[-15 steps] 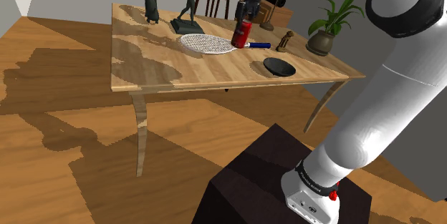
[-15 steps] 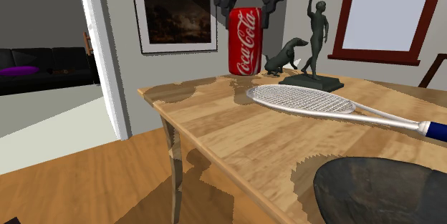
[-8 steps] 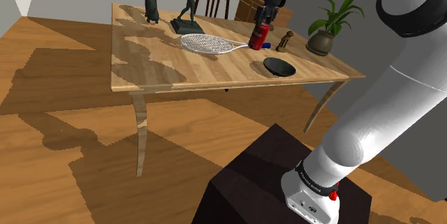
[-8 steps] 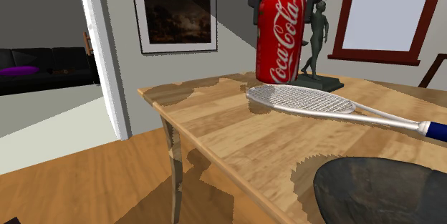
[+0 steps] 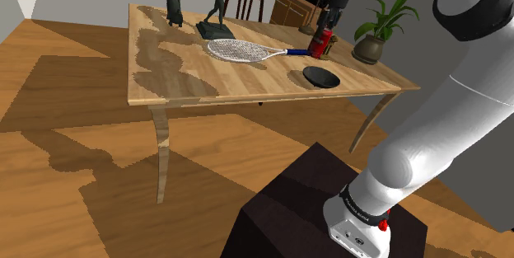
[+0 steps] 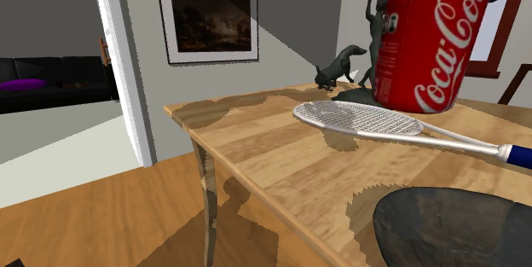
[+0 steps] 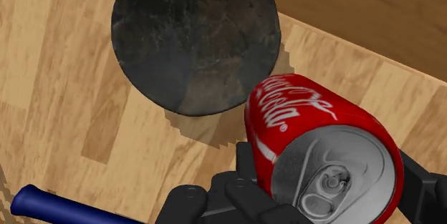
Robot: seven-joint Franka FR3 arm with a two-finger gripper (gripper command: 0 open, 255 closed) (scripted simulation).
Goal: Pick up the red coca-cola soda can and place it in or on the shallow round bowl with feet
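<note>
My pincer [image 5: 328, 27] is clamped on the red coke can [image 5: 320, 42], tilted and off the counter [image 5: 181, 75], upper right of the shoulder frame. Pickup's done, drop isn't. The dark bowl [image 5: 320, 76] waits just below, with nothing in it. The racket [image 5: 239, 49] lies left and a small figurine [image 5: 332, 46] is right beside the can, so I'd say mind that one.
</note>
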